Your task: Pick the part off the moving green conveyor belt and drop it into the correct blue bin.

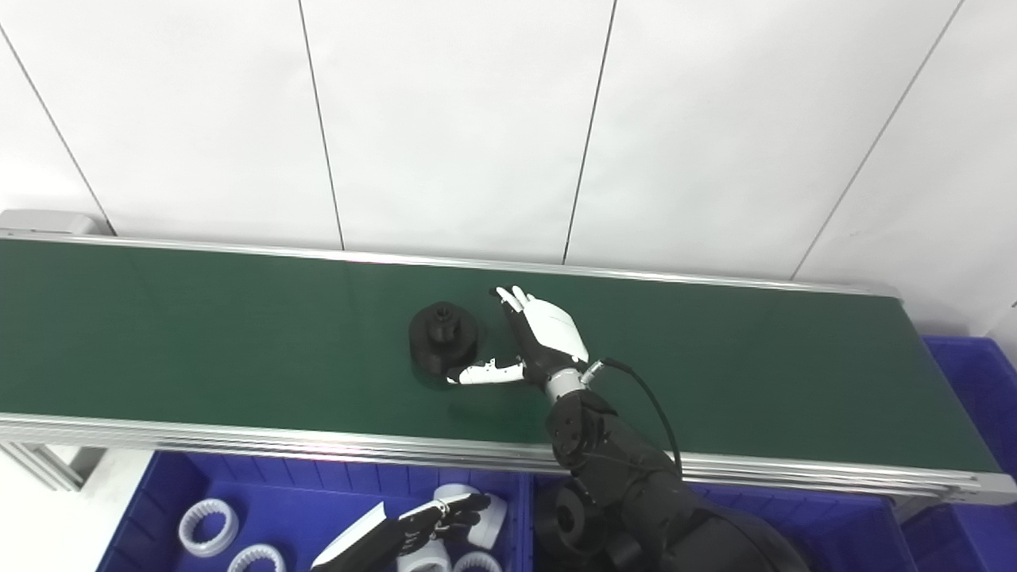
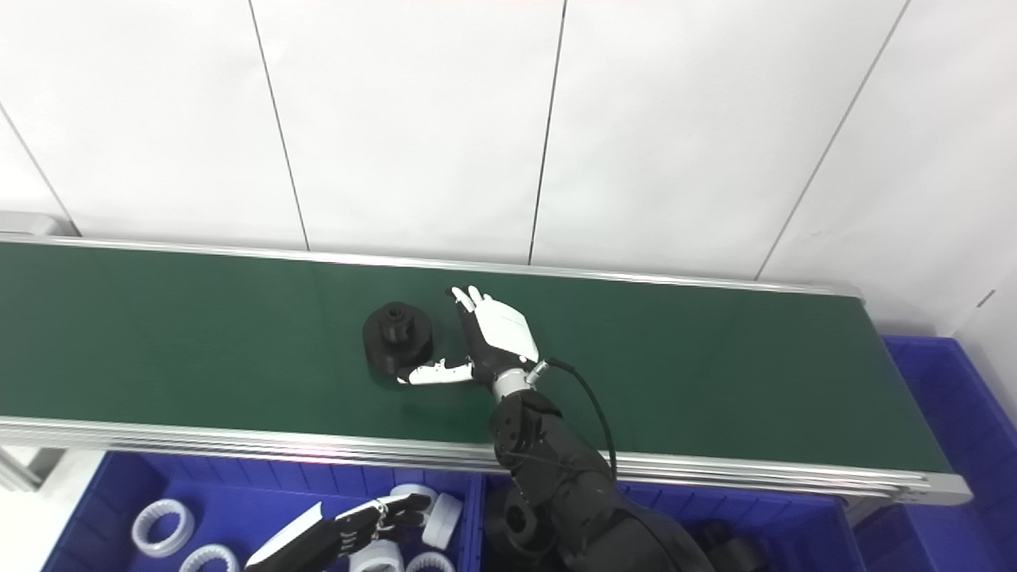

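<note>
1. The right hand (image 1: 540, 338) is spread wide and holding nothing, just at 3 o'clock of the black part (image 1: 443, 335), thumb reaching under its near edge.
2. The part sits mid-belt on the green conveyor belt (image 1: 199, 334).
3. Best, I judge, to close fingers around the round flange as it drifts in.
4. It looks matte, disc-shaped, with a raised hub.
5. The left hand (image 1: 429, 520) hangs loosely curled, empty, above the blue bin (image 1: 171, 485) of white toothed rings (image 1: 208, 526).
6. Black parts lie in the neighbouring bin (image 1: 842, 516).

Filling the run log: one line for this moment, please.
right hand: open beside black part on belt | left hand: over white-ring bin | part not grasped
</note>
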### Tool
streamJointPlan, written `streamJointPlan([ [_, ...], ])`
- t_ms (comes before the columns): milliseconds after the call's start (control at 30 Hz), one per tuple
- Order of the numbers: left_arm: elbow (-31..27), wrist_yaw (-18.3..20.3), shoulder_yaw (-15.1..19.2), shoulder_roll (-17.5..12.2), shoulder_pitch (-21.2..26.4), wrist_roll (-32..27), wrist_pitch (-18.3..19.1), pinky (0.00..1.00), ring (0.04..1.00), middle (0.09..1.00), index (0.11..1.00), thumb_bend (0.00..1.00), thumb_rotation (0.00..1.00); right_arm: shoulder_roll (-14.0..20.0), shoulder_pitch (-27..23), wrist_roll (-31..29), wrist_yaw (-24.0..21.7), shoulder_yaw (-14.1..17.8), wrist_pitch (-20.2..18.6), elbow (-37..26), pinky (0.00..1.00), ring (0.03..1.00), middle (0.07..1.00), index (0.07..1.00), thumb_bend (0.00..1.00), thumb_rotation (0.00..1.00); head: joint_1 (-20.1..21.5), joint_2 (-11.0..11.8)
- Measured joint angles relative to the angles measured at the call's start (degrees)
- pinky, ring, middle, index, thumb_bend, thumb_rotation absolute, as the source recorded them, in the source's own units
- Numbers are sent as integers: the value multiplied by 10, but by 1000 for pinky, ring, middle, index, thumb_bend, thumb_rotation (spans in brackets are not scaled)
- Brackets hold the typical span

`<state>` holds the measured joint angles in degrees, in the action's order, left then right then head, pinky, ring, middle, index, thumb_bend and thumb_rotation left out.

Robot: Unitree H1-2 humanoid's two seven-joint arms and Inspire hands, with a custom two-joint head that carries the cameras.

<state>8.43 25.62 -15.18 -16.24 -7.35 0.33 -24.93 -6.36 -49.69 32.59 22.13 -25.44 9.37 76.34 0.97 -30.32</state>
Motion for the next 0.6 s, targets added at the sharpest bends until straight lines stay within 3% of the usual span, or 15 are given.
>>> streamJointPlan([
  [267,-19,1,7,-9,-16,-1,0,824,893,929,896,486,511,-11,-12,-3,17,-5,-15,25,955,1000,1000,962,1000,516,-5,-5],
  [600,-61,12,16,-20,-43,-15,0,830,898,926,893,502,525,-28,-20,0,65,-17,-69,44,897,995,1000,883,1000,510,-12,-13],
])
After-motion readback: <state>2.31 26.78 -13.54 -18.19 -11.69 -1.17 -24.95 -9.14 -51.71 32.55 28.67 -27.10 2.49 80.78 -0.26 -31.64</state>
